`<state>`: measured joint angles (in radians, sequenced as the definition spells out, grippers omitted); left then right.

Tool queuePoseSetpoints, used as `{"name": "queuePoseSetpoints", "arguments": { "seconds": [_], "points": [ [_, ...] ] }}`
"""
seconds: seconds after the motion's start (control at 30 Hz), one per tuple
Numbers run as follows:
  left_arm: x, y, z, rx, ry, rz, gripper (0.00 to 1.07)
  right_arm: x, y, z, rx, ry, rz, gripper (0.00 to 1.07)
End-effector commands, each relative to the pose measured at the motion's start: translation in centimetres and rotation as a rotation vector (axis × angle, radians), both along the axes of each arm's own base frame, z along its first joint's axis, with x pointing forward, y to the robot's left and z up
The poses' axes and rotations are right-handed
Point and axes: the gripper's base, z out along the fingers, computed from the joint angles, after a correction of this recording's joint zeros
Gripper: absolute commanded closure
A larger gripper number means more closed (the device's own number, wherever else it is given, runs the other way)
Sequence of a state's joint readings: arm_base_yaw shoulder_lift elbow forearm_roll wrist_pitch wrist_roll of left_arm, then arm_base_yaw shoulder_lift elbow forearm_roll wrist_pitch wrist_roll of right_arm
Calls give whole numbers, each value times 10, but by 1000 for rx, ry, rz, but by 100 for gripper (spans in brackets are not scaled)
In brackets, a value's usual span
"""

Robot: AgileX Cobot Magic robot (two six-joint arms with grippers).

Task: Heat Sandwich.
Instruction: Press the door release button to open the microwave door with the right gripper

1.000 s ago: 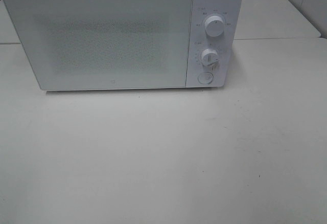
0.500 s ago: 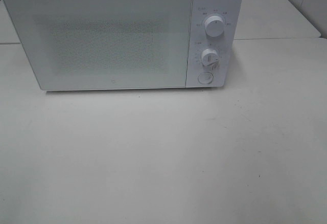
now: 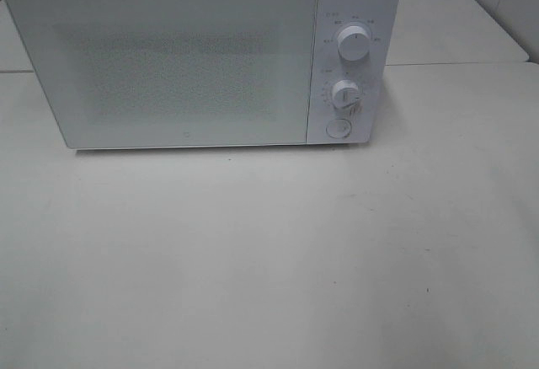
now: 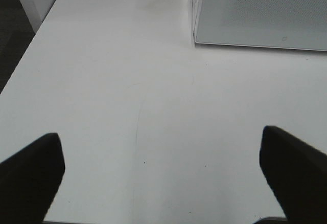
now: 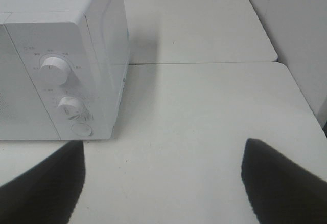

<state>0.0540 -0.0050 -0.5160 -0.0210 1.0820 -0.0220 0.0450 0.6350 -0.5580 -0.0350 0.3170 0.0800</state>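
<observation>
Left end effector (image 4: 159,134): the two dark fingers (image 4: 30,173) are spread wide with only bare bench (image 4: 127,91) between them, nothing held. The near corner of the microwave (image 4: 260,12) lies ahead of it, well apart.

Right end effector (image 5: 163,143): it is likewise spread wide and empty, fingers (image 5: 41,183) apart over the bench. It faces the microwave's control side.

High view: neither arm shows. The white microwave (image 3: 185,61) sits toward 11 o'clock on the bench (image 3: 269,259). Its door (image 3: 168,66) is shut and its speckled window gives no view inside.

The control panel is at 3 o'clock of the door. From 12 to 6 it carries the upper knob (image 3: 354,42), the lower knob (image 3: 346,93) and a round button (image 3: 338,128).

Sandwich: no view shows it, so I cannot tell where it is.
</observation>
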Motion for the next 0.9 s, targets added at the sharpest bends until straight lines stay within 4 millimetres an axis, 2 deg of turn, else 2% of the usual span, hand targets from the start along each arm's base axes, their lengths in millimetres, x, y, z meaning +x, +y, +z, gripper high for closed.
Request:
{"name": "queuePoseSetpoints", "arguments": {
  "seconds": [0.03,0.13,0.17,0.27,0.33,0.43,0.67,0.73,0.87,0.9],
  "points": [
    [0,0,1,0,-13,1,10,20,0,1,5,-50,-3,31],
    [0,0,1,0,-13,1,10,43,2,-5,6,-66,1,31],
    [0,0,1,0,-13,1,10,43,2,-5,6,-66,1,31],
    [0,0,1,0,-13,1,10,64,3,-13,10,-88,4,31],
    [0,0,1,0,-13,1,10,69,3,-15,11,-94,5,31],
    [0,0,1,0,-13,1,10,88,4,-23,12,-128,10,31],
    [0,0,1,0,-13,1,10,110,9,-36,16,-177,29,31],
    [0,0,1,0,-13,1,10,118,14,-48,17,-206,51,31],
    [0,0,1,0,-13,1,10,120,20,-64,44,-245,61,31],
    [0,0,1,0,-13,1,10,120,24,-74,60,-254,53,31]
  ]
}}
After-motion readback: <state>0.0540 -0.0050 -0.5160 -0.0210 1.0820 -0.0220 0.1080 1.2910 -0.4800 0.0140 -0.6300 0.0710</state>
